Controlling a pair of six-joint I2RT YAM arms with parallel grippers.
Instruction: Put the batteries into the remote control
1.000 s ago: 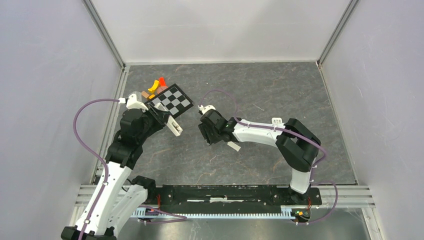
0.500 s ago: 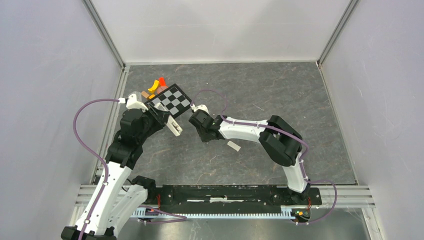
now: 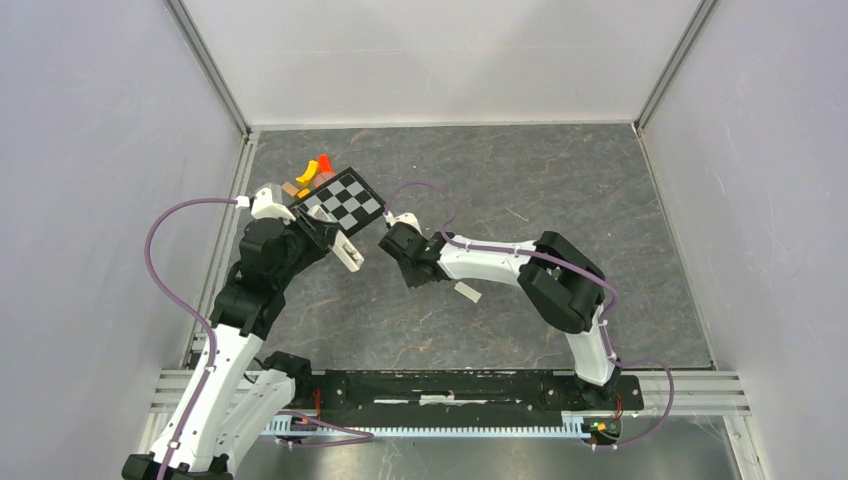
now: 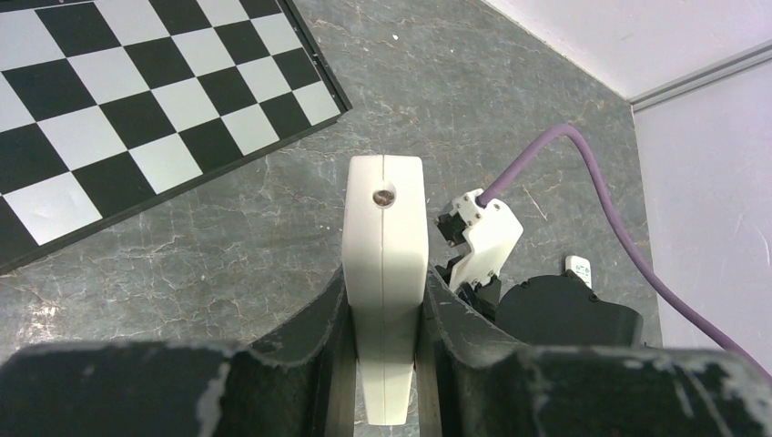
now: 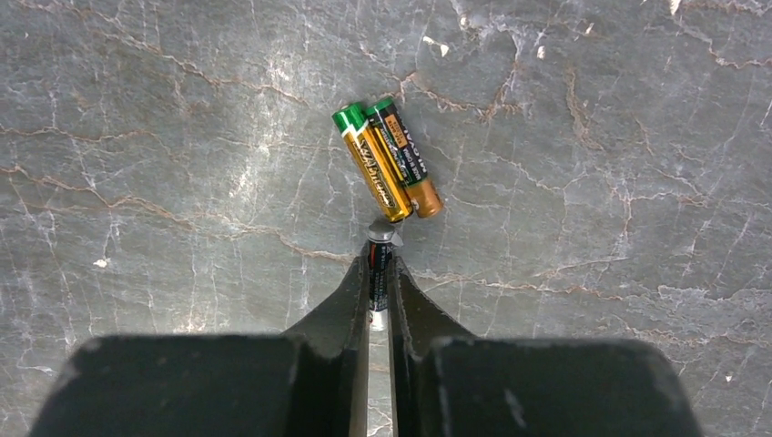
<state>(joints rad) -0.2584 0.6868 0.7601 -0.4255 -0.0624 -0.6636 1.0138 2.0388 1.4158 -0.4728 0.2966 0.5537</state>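
My left gripper (image 4: pixel 386 293) is shut on the white remote control (image 4: pixel 386 228), held edge-on above the table; from above, the remote control (image 3: pixel 348 250) juts from the left gripper (image 3: pixel 335 240). My right gripper (image 5: pixel 380 264) is shut just above a dark battery (image 5: pixel 380 248) lying on the table. One gold and one black-and-copper battery, both with green ends (image 5: pixel 387 162), lie side by side on the table, touching each other, just beyond that dark battery. From above, the right gripper (image 3: pixel 405 262) points down and hides the batteries.
A black-and-white checkerboard (image 3: pixel 343 199) lies at the back left, with small orange and red blocks (image 3: pixel 312 172) behind it. A small plain white strip (image 3: pixel 467 291) lies on the grey table near the right forearm. The right wrist (image 4: pixel 546 309) sits close beside the remote.
The right arm shifted slightly left and down, and its jaws closed from wide to shut just above the dark battery. The left arm and the remote have not moved.
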